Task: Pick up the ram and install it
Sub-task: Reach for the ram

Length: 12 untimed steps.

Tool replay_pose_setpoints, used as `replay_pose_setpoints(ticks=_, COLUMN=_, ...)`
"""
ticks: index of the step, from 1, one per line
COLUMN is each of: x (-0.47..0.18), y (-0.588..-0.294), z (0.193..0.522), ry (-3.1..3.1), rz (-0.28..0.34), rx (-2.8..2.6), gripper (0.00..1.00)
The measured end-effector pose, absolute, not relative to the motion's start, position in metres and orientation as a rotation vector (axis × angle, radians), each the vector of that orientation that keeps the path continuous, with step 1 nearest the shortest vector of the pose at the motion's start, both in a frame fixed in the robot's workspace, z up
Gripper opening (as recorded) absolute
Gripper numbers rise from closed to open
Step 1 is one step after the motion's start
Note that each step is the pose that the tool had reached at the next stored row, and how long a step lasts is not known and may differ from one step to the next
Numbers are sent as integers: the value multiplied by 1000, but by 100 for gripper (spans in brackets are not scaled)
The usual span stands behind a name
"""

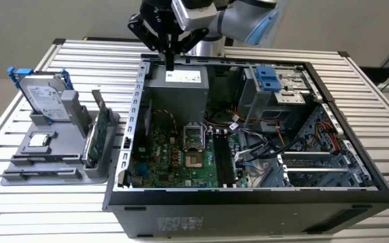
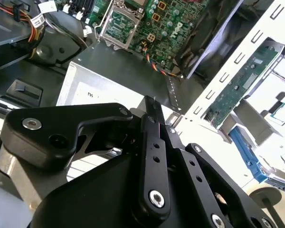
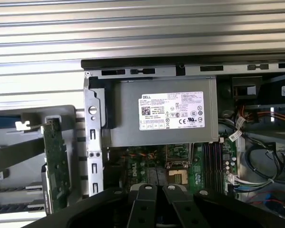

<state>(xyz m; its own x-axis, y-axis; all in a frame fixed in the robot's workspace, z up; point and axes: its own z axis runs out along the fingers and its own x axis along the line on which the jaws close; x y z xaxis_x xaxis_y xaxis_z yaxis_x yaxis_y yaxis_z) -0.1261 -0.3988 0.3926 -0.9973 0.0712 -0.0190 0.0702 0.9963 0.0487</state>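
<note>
The black two-finger gripper [image 1: 170,63] is hanging above the grey metal power supply box with the white label [image 1: 178,83], at the far corner of the open black computer case [image 1: 248,212]. Its jaws are standing pressed together, as the second wrist view is also showing, and they are carrying nothing. I am judging the ram [image 1: 96,144], a long narrow dark board, to be in one of the long low holders at the front of the grey plastic stand [image 1: 46,177]. The stand is sitting on the slatted aluminium table [image 1: 59,212], just beside the case at the exterior view's left (the case wall is lying between the board and the gripper). The black memory slots [image 1: 225,159] on the green motherboard [image 1: 170,162] are looking empty, so the pick is the step in hand. To do it well, the jaws are needing to open before descending. They should be coming down across the thin board near its middle and squeezing its flat faces. Lifting straight up out of the groove is keeping the board from tilting or jamming.
</note>
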Motion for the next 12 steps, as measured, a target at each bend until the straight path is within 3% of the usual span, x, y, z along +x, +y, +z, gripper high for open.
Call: replay_pose_setpoints(ticks=12, x=-136, y=-399, z=393, ry=3118, rz=75, rx=111, gripper=0)
